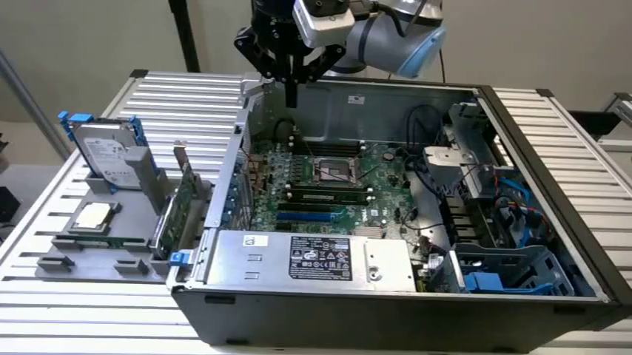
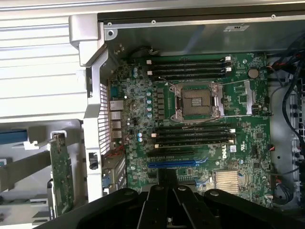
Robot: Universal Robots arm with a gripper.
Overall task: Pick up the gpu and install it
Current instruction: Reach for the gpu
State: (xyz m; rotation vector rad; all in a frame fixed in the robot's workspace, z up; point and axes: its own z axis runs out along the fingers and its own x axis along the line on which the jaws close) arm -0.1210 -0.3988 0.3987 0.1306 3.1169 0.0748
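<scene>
Above the inside of the open computer case (image 1: 395, 310), toward the exterior view's left, the gripper (image 1: 291, 100), pointing straight down, fingers pressed together with nothing between them; well apart from it, the gpu (image 1: 177, 207), standing on edge in a grey holder (image 1: 59, 262) just outside the case wall, green face showing, untouched; in the same holder, a hard drive (image 1: 106, 159) in a blue frame and a small square chip (image 1: 92, 216); inside the case, the motherboard (image 1: 326, 174) with a long blue slot (image 2: 176, 162).

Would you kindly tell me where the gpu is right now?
Exterior view's left: the gpu stands on edge in the grey holder, just outside the case.
</scene>
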